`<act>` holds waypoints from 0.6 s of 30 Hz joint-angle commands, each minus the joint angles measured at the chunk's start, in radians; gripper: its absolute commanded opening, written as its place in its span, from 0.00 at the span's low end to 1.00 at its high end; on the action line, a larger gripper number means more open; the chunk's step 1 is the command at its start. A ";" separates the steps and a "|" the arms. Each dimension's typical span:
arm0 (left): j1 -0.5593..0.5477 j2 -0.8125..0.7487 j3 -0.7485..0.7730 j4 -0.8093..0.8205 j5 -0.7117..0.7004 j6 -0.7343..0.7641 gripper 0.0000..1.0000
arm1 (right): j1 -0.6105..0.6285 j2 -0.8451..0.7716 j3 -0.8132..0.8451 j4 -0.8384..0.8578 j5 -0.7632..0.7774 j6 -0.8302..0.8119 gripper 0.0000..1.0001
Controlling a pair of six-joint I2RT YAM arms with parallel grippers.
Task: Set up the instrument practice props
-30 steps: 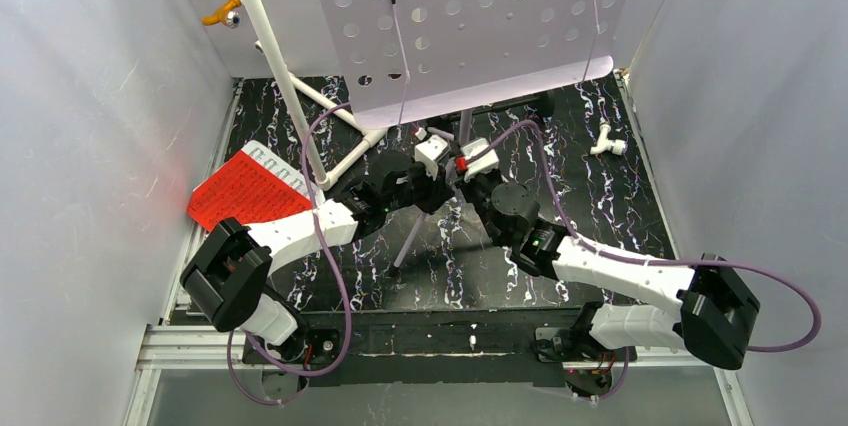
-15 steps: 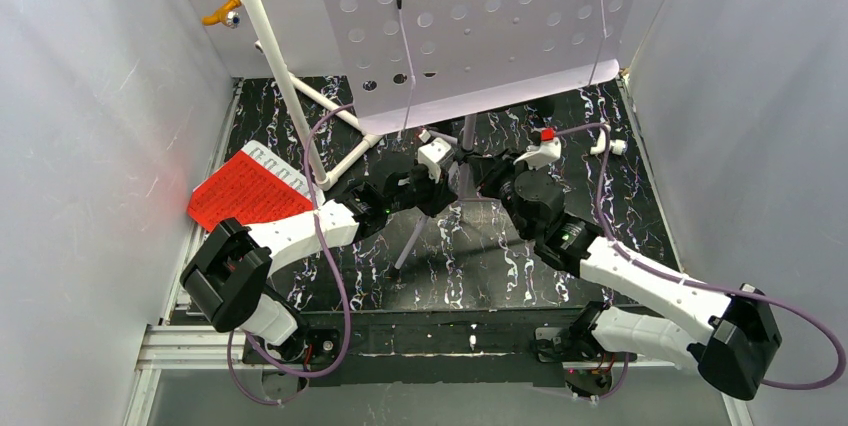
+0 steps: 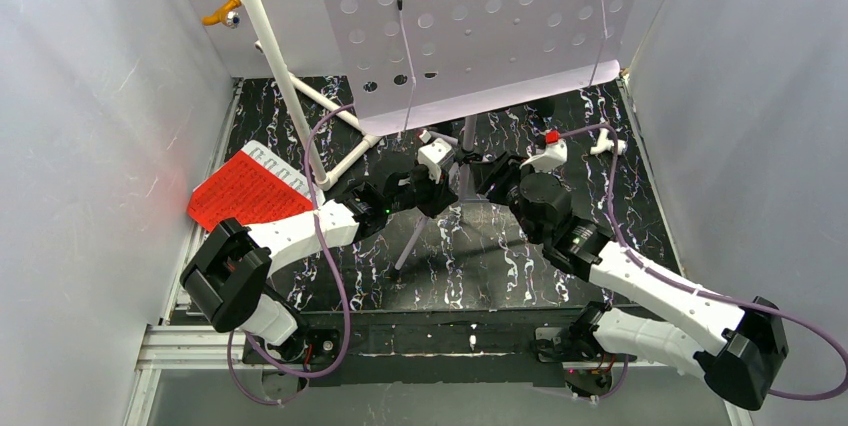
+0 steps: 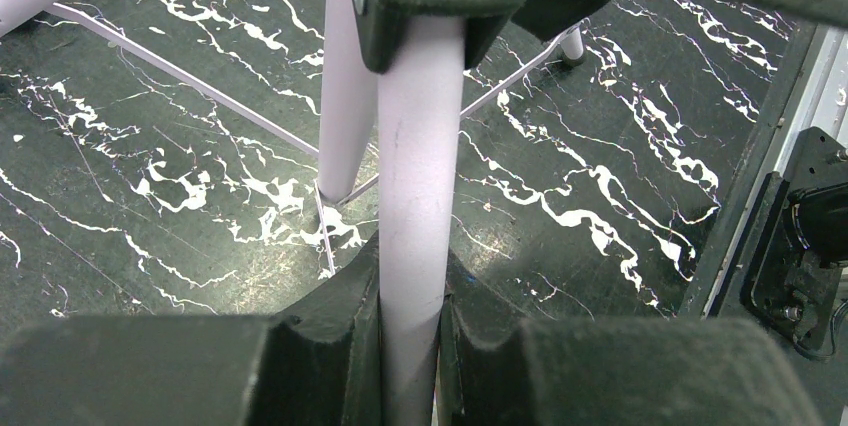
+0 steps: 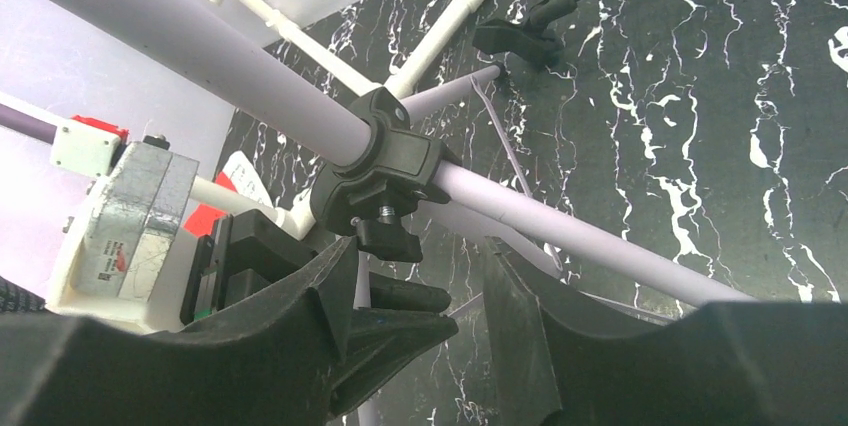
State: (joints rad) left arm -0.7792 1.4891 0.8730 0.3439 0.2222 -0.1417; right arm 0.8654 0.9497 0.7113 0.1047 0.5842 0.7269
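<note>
Swinging outward since a second ago, the right arm's wrist now sits to the right of the lilac music stand (image 3: 480,36), at its pole (image 4: 410,196). The right gripper (image 5: 420,266) has spread its fingers; they stand apart close by the black collar (image 5: 375,171) on the pole, gripping nothing. From the pole's left, the left gripper (image 4: 410,331) is clamped tight around one of the stand's legs. The stand is upright on its tripod legs (image 3: 410,241). A red music sheet (image 3: 245,191) lies well left of the pole, beyond the white pipe frame (image 3: 280,76).
</note>
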 commanded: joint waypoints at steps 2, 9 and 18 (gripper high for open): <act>0.015 0.009 -0.010 -0.137 -0.052 -0.055 0.00 | -0.004 0.024 0.059 0.022 -0.031 0.007 0.57; 0.014 0.008 -0.009 -0.137 -0.047 -0.056 0.00 | -0.016 0.050 0.062 0.020 -0.006 0.158 0.29; 0.015 0.005 -0.008 -0.137 -0.044 -0.058 0.00 | -0.156 0.086 -0.231 0.412 -0.324 1.036 0.01</act>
State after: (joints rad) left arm -0.7689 1.4895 0.8745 0.3401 0.2028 -0.1551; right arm 0.7761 0.9916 0.6575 0.2043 0.4080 1.2118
